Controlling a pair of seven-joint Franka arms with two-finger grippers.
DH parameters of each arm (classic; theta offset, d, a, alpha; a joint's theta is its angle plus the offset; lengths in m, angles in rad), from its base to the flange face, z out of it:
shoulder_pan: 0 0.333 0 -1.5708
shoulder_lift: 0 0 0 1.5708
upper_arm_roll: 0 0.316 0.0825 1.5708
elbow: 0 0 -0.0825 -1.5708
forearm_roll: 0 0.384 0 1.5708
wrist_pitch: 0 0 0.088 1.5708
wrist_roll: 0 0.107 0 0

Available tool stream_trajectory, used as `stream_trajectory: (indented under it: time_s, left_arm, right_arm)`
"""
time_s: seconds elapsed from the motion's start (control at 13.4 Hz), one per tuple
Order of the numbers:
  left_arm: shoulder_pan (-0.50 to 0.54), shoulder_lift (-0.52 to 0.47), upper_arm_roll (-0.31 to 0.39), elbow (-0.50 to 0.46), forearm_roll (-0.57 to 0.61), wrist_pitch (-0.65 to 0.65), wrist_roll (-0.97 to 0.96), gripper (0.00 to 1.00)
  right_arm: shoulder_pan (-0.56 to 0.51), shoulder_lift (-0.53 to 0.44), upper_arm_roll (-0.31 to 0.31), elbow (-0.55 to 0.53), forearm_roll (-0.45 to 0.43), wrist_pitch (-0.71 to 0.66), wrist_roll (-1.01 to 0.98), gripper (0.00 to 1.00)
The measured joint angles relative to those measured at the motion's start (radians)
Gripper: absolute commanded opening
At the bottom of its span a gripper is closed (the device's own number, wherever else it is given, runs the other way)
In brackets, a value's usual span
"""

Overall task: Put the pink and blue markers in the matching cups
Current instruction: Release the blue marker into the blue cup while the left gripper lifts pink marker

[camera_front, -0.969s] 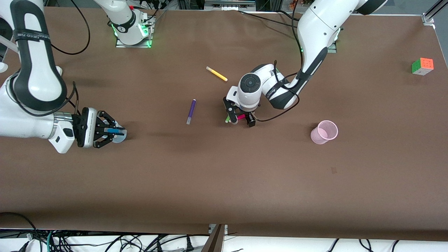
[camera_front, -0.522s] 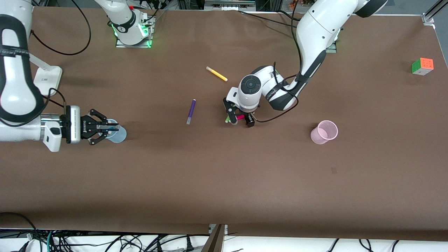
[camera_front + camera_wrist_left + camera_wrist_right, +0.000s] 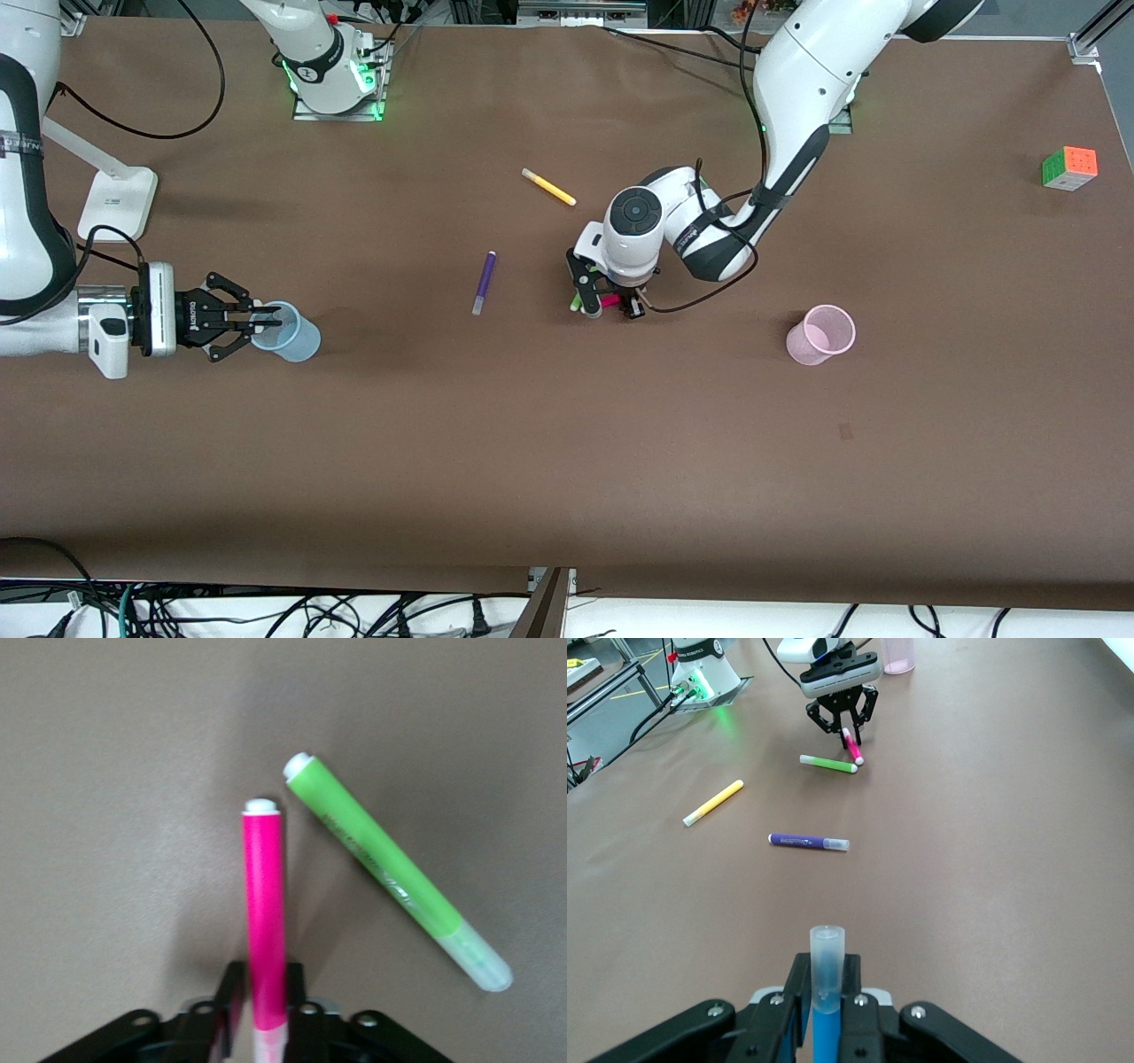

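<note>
The pink marker (image 3: 265, 895) lies on the brown table, and my left gripper (image 3: 609, 303) (image 3: 263, 992) is closing on its pale-tipped end. The pale pink cup (image 3: 821, 335) stands upright farther toward the left arm's end of the table. My right gripper (image 3: 255, 322) (image 3: 826, 988) is shut on the blue marker (image 3: 825, 1036), held steeply tilted with its clear cap pointing up and forward. Its tip reaches over the rim of the light blue cup (image 3: 297, 341), which stands upright at the right arm's end. That cup is out of the right wrist view.
A lime-green marker (image 3: 390, 873) lies right beside the pink one, angled away from it. A purple marker (image 3: 483, 282) and a yellow marker (image 3: 548, 187) lie mid-table. A colour cube (image 3: 1069, 167) sits at the left arm's end, and a white stand (image 3: 115, 199) at the right arm's end.
My left gripper is closing on the pink marker. My right arm has drawn back toward its end of the table, so the blue marker now only reaches the blue cup's rim.
</note>
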Motion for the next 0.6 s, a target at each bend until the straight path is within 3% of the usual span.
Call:
stream_trajectory:
  time_s: [0.37,0.6]
  left_arm:
    - [0.080,-0.020,0.000,0.012,0.001,-0.011,0.021,0.00]
    - [0.127,-0.086,-0.005,0.031,-0.007,-0.109,0.025,0.00]
  right_arm:
    - [-0.018,0.024,0.000,-0.001,0.001,-0.021,-0.010,0.01]
    - [-0.021,0.035,0.000,-0.007,0.001,-0.024,-0.010,0.03]
